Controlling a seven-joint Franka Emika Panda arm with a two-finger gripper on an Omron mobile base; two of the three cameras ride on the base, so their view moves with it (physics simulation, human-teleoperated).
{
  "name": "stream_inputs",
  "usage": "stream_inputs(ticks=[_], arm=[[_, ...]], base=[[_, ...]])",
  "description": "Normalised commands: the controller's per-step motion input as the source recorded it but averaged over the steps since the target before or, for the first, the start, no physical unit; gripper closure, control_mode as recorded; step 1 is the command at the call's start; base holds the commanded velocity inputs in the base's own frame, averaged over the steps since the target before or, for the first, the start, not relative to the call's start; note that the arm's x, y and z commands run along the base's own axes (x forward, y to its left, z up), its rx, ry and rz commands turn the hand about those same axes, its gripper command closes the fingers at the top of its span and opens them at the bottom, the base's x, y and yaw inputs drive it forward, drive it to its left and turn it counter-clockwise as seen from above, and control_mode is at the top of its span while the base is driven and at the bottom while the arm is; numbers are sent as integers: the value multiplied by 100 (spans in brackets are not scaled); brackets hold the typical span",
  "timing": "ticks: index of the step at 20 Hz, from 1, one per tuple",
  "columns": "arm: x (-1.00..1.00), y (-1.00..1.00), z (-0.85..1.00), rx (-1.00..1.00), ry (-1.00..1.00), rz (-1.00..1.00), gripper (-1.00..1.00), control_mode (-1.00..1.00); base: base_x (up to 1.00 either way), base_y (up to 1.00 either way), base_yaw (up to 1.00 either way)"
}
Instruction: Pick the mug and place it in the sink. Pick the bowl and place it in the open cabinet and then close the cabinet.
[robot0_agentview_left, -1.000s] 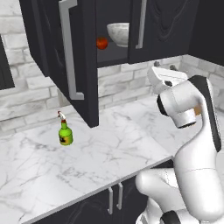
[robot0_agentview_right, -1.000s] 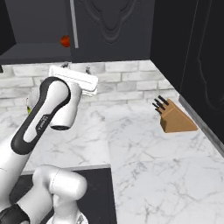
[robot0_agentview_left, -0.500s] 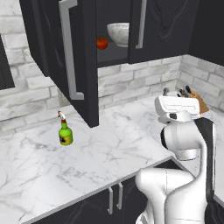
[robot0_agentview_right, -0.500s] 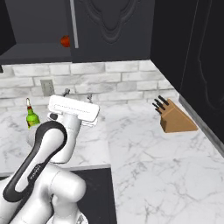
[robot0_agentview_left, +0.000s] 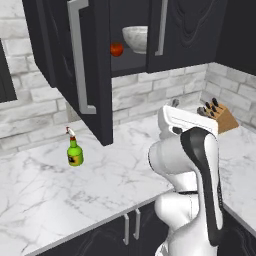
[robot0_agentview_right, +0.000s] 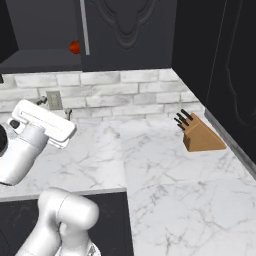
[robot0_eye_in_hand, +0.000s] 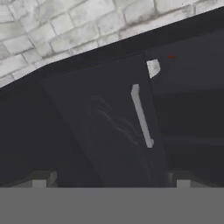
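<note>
The speckled bowl (robot0_agentview_left: 136, 39) sits on the shelf of the open black cabinet (robot0_agentview_left: 90, 75), beside a small red fruit (robot0_agentview_left: 116, 49). The cabinet's left door swings out over the counter, its silver bar handle (robot0_agentview_left: 77, 55) facing me. My gripper (robot0_agentview_left: 176, 105) hovers over the counter's right part, below the cabinet and well apart from it. In the hand view the gripper (robot0_eye_in_hand: 111, 180) is open with nothing between its fingertips (robot0_eye_in_hand: 41, 178), looking up at a cabinet door (robot0_eye_in_hand: 109, 127), a sliver of the bowl (robot0_eye_in_hand: 153, 68) and the red fruit (robot0_eye_in_hand: 171, 57). The mug and the sink are out of view.
A green bottle (robot0_agentview_left: 75, 152) stands on the white marble counter (robot0_agentview_left: 45, 195) at the left, under the open door. A wooden knife block (robot0_agentview_right: 200, 136) sits in the right corner by the brick wall. A wall outlet (robot0_agentview_right: 53, 99) is behind my hand.
The hand has dropped from just under the cabinet shelf to lower over the counter as the arm folded in towards the base. The gripper stayed open. The bowl and bottle have not moved.
</note>
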Motion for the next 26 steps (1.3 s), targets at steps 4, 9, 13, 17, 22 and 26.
stream_inputs(ticks=[4,9,13,17,22,26], arm=[[-100,0,2,0,48,0,-100,-100],[-100,0,0,0,49,0,-100,-100],[-100,0,3,0,45,0,-100,-100],[-100,0,15,1,33,0,-100,-100],[-100,8,12,0,20,0,-100,-100],[-100,11,24,0,1,-2,-100,-100]], base=[[0,0,0],[0,0,0],[0,0,0],[0,0,0],[0,0,0],[0,0,0]])
